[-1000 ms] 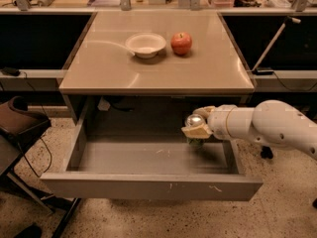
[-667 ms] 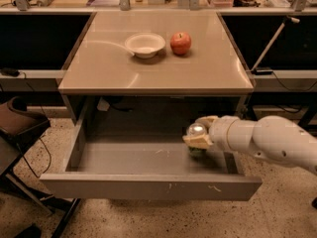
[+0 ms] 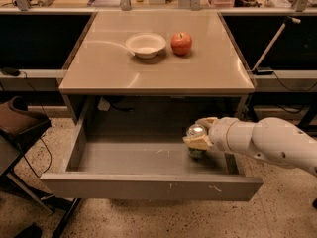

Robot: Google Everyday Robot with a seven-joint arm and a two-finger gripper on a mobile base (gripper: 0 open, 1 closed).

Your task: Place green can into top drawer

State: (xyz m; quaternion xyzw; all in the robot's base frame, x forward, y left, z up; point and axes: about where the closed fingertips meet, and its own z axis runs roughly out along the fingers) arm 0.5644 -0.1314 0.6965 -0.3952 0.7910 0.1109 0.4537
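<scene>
Here, my gripper (image 3: 198,138) reaches from the right into the open top drawer (image 3: 148,186), near its right wall. My jaws are opening wider than the green can (image 3: 196,131) and release it upright, its silver top showing above them. Its base seems to meet the drawer floor, though shadow hides the contact. On the table (image 3: 114,73) above sit a white bowl (image 3: 145,44) and a red apple (image 3: 181,42), just beside each other.

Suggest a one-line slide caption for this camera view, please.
The gripper releases the green can inside the open top drawer, at its right end; bowl and red apple rest on the table.
</scene>
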